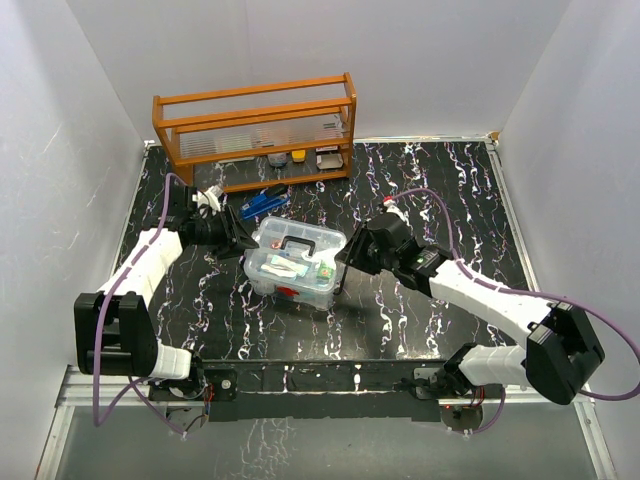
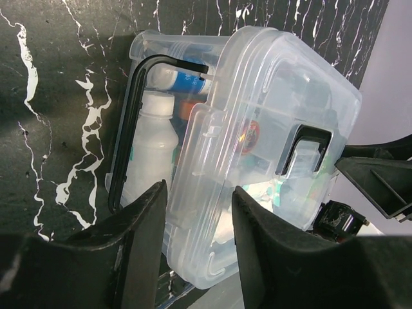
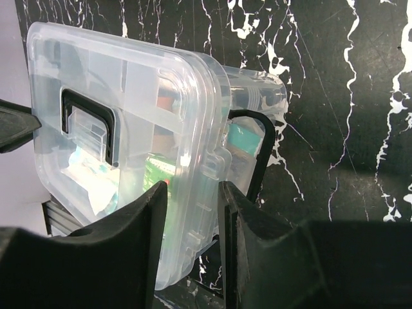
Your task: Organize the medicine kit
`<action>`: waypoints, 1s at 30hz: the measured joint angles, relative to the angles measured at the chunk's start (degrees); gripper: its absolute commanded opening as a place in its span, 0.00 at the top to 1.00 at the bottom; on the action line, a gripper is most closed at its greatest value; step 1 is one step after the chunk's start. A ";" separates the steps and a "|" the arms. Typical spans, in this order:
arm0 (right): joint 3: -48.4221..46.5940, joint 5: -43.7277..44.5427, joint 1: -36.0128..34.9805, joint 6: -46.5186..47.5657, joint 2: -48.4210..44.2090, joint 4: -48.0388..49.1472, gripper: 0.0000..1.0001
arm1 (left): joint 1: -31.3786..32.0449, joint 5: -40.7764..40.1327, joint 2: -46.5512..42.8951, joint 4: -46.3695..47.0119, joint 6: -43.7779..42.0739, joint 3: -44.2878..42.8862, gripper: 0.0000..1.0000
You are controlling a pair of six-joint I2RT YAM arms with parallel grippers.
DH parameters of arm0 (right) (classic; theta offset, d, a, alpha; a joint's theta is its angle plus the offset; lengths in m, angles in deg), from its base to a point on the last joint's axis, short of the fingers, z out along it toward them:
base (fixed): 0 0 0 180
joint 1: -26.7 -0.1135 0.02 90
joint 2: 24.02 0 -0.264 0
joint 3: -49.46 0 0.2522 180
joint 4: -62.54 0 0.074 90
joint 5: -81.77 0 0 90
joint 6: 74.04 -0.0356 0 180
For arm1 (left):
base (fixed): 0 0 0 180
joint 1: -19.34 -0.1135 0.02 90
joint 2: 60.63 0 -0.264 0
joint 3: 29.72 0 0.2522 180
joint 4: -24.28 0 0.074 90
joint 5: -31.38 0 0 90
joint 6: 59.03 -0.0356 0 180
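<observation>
Two claws, both on one job. Nearest me, the left arm [image 1: 150, 260] and right arm [image 1: 480, 290] reach in from the near edge of the counter [image 1: 430, 180] toward the middle.

The medicine kit [image 1: 297, 265] sits mid-counter, long side facing me. Its red emblem [image 1: 288, 291] is at the front and the lid [image 2: 283, 84] is on top w/ its dark handle [image 1: 297, 243] showing. The left claw [image 2: 199, 193] is at the kit's left end, fingers narrow and straddling the lid's end tab. The right claw [image 3: 190, 187] mirrors it at the right end, also narrow around the lid rim. Can't tell from either wrist cam whether the pads actually bite or just bracket the plastic.

Thru the clear walls I see a white bottle [image 2: 151, 138] plus packets inside, so some stock is already in. Beyond the kit a blue item [image 1: 262, 203] lies loose on the counter. Further back, a few small things [image 1: 298, 157] sit under the orange rack [image 1: 255, 125] by the far wall.

My read: partway. The box is part loaded w/ the lid on, but I can't tell if the latch is snapped. If those loose bits belong in the kit, the lid has to come off, they go in, then close and latch.
</observation>
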 measured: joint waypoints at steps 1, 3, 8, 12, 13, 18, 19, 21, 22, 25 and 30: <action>-0.22 -0.37 0.11 0.37 0.17 -0.09 0.62 | -0.07 -0.07 -0.02 0.22 -0.04 0.26 0.51; -0.63 -0.79 0.20 0.98 0.70 -0.13 0.57 | -0.13 -0.15 -0.09 0.28 -0.02 0.70 0.46; -1.03 -1.84 0.17 2.10 1.81 0.24 0.51 | 0.13 -0.48 -0.46 -0.31 -0.02 1.31 0.53; -1.07 -2.56 0.17 2.21 2.45 0.94 0.51 | 0.13 0.15 -0.46 -0.11 0.15 1.29 0.61; -1.14 -2.73 0.17 2.21 2.67 1.09 0.53 | -0.04 0.59 -0.42 -0.13 0.22 1.31 0.61; -1.38 -3.58 0.46 2.34 3.32 1.31 0.63 | -0.52 1.64 -0.46 0.72 0.83 2.10 0.62; -1.38 -3.98 0.68 2.43 3.37 1.38 0.65 | -0.63 1.92 -0.57 1.05 1.05 2.43 0.62; -1.38 -4.79 1.01 2.84 3.72 1.92 0.68 | -0.83 2.49 -1.07 2.19 1.68 3.41 0.62; -1.38 -5.29 1.33 3.37 4.02 2.51 0.69 | -0.94 2.69 -1.44 2.78 1.99 4.00 0.62; -1.49 -7.23 2.67 5.11 5.38 4.76 0.71 | -1.42 3.39 -2.78 4.90 3.21 6.08 0.62; -4.68 -10.58 5.14 9.11 10.16 7.43 0.73 | -1.88 3.52 -4.07 5.90 4.52 7.41 0.60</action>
